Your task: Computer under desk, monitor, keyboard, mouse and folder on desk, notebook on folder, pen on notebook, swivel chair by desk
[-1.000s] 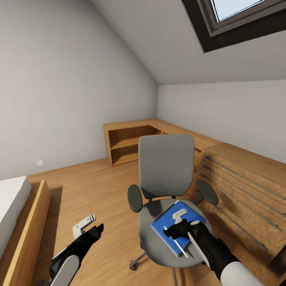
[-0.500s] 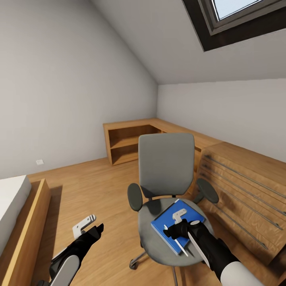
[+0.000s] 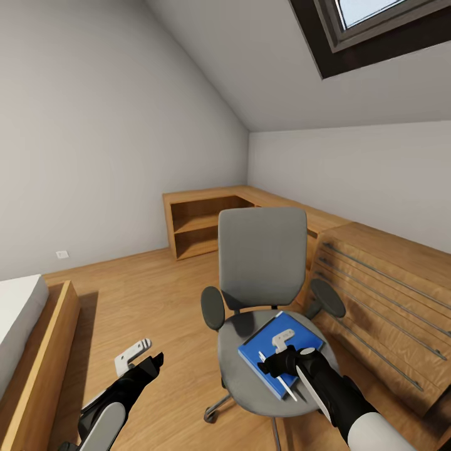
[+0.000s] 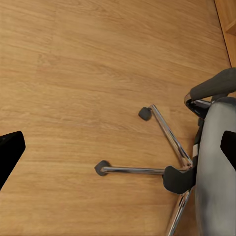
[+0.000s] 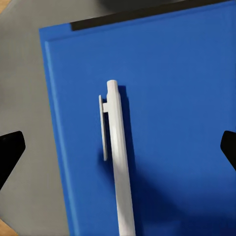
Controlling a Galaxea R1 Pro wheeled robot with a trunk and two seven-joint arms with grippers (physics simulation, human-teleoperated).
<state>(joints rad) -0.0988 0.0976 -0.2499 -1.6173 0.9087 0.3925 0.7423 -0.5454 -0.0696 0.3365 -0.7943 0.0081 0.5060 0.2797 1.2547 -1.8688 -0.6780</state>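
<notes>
Pen (image 5: 119, 162) lies on folder (image 5: 172, 98), right claw (image 3: 283, 364) spread above.

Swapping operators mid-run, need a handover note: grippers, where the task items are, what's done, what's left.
Right gripper: open, hovering over the pen, jaws either side, not closed.
Left gripper: open, empty, low over the floor beside the chair base.
The pen lies on the blue folder, which lies on the swivel chair seat.
Done: nothing visible.
Left: pen and folder to the desk, then everything else.

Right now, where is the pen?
The pen lies on the blue folder on the swivel chair seat, under the open right gripper.
</notes>
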